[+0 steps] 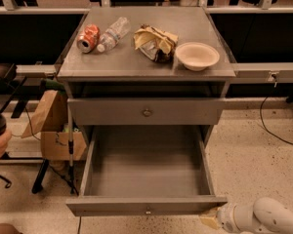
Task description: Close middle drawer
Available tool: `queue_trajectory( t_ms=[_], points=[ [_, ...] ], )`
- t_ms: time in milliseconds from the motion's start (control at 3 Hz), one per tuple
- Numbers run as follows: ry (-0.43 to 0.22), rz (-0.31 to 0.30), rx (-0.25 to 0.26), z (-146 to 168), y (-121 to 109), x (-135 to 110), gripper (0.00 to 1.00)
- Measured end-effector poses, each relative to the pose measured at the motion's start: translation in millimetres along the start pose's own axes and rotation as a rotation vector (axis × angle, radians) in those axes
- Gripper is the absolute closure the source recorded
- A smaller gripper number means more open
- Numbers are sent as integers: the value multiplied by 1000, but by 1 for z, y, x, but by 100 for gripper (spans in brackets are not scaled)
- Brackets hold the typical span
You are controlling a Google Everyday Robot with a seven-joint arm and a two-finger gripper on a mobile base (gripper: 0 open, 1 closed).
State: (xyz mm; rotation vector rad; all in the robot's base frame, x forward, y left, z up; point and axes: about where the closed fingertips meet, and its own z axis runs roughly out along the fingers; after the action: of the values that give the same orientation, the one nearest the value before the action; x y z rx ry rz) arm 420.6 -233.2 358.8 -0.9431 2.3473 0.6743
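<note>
The middle drawer [146, 172] of the gray metal cabinet is pulled far out. Its long plain tray holds nothing, and its low front panel [146, 206] has a small round knob [148, 210] at the centre. The taller-fronted drawer [146, 112] above it is shut. My gripper [208, 221] is at the bottom right, at the right end of the drawer's front panel, on the white arm [263, 218] that comes in from the lower right.
On the cabinet top [146, 65] lie a red can [88, 37], a plastic bottle [112, 32], a crumpled snack bag [155, 42] and a beige bowl [197, 55]. A cardboard box [53, 126] and a stand [71, 145] are at the left. A cable [273, 126] runs over the floor at the right.
</note>
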Motion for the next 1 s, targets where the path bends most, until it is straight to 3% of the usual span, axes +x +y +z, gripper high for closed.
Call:
queue_trajectory(
  t_ms=[333,1000],
  points=[
    [-5,7,24,-3,-8,-15,100],
    [-2,9,30,-3,-8,-22,100]
  ],
)
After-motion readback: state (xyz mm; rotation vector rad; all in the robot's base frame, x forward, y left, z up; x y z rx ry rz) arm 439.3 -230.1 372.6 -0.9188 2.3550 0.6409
